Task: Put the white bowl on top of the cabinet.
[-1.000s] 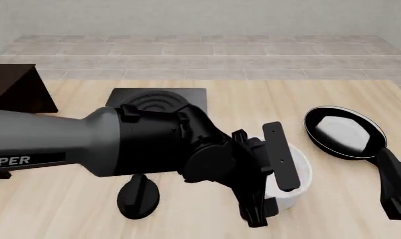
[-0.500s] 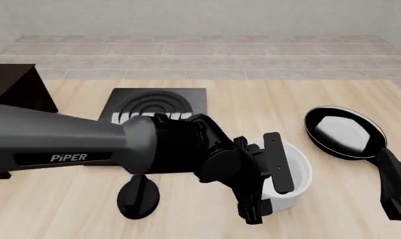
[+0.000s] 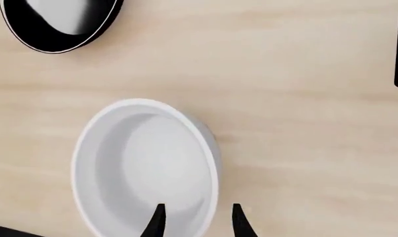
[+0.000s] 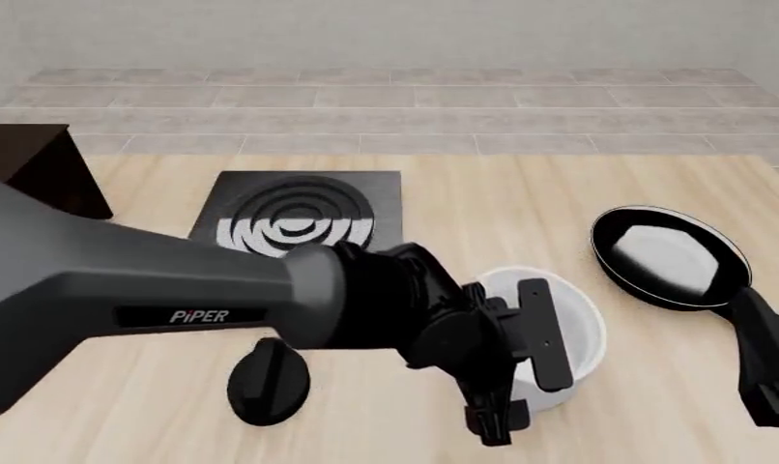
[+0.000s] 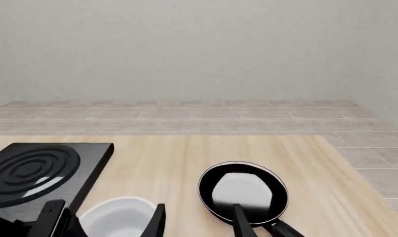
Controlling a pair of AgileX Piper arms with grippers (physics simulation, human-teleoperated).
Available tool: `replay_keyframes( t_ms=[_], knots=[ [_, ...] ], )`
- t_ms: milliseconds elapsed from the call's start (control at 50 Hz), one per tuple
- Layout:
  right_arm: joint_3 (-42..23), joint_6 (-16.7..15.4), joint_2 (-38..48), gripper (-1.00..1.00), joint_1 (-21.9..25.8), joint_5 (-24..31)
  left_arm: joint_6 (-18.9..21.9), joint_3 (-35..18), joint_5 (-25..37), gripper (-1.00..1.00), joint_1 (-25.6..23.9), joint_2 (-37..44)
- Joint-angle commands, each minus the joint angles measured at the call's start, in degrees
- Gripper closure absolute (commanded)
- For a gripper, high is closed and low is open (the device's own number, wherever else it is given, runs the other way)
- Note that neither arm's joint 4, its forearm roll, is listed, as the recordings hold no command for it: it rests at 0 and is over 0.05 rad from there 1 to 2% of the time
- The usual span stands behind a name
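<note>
My left gripper (image 3: 195, 222) fingers straddle the white bowl (image 3: 146, 165) wall, open. I should seat deeper, then close squarely; right gripper (image 5: 197, 222) idles open.

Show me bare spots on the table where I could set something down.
Bare wood lies between the stove plate and the frying pan, and along the table's far edge behind both. It is crowded in front: the left gripper straddles the white bowl rim, with a black knob-like object beside the arm.
</note>
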Motion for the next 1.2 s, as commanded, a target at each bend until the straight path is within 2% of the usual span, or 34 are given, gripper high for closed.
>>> replay_keyframes(
  t_ms=[20,240,260,440,760,860,1060,1160,1200],
  knots=[
    [-0.07,-0.07,-0.28,-1.00,0.02,0.29,-0.67,0.72,0.29,-1.00,-0.25,2.98],
    [-0.08,0.04,-0.11,-1.00,0.03,0.23,-0.32,0.50,1.80,-1.00,0.13,3.18],
    [-0.06,0.01,0.03,-1.00,0.03,0.05,-0.20,0.39,1.92,1.00,0.25,3.14],
    [-0.11,-0.03,-0.09,-1.00,0.05,0.18,2.28,-1.63,4.57,1.00,0.96,1.01],
    [-0.06,-0.01,-0.22,-1.00,0.07,0.30,6.47,-9.00,12.12,1.00,4.43,-4.94],
    [-0.10,0.02,-0.33,-1.00,0.07,0.46,8.24,-10.82,13.67,1.00,6.56,-6.30],
    [-0.10,-0.04,-0.68,-1.00,0.08,0.76,9.29,-12.69,15.86,1.00,9.72,-9.46],
    [-0.11,-0.01,-0.76,-1.00,0.08,0.87,10.95,-11.00,14.90,1.00,13.40,-10.71],
    [-0.13,-0.04,-0.91,-1.00,0.09,1.01,10.09,-12.47,15.23,1.00,15.07,-11.34]
  ],
)
